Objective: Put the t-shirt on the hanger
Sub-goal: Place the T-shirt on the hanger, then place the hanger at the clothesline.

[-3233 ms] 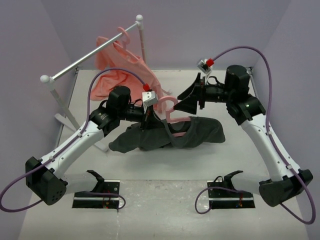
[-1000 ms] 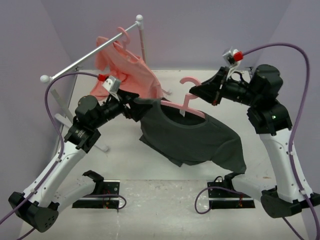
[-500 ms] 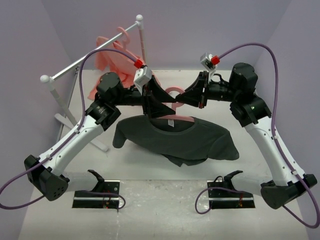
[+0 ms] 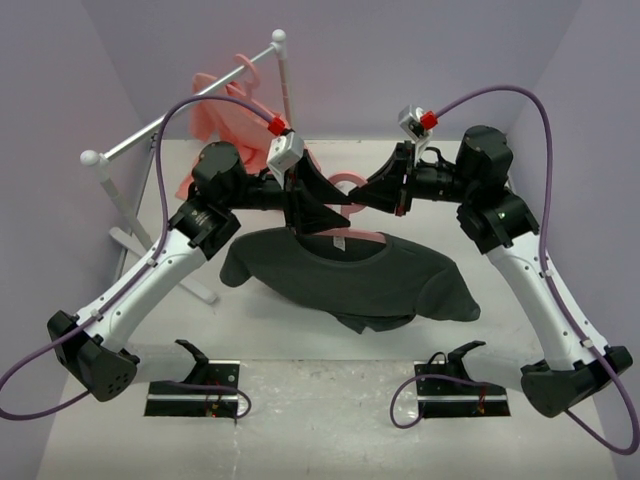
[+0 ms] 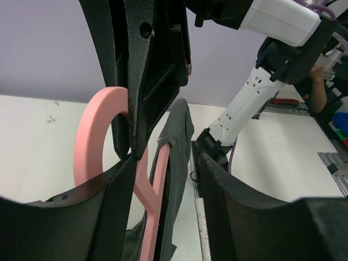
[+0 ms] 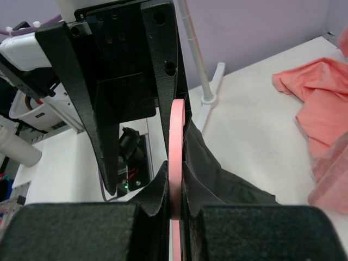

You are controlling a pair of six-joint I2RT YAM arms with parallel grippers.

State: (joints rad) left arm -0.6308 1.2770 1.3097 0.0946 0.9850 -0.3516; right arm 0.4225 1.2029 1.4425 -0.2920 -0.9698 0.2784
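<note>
The right gripper (image 6: 175, 182) is pinching the hanger (image 6: 176, 125) by its hook, with the t-shirt (image 4: 350, 280) hanging from it. The left gripper (image 5: 166, 160) is resting spread around the hanger's neck.

T-shirt (image 4: 350, 280) on hanger (image 4: 366, 237), above table (image 4: 300, 340) centre; rack (image 4: 170, 121) behind-left, second garment (image 4: 222, 122) hanging on it.

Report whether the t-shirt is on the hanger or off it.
On. The hanger passes through the neck of the t-shirt, hook above the collar, and the cloth drapes spread beneath it.
</note>
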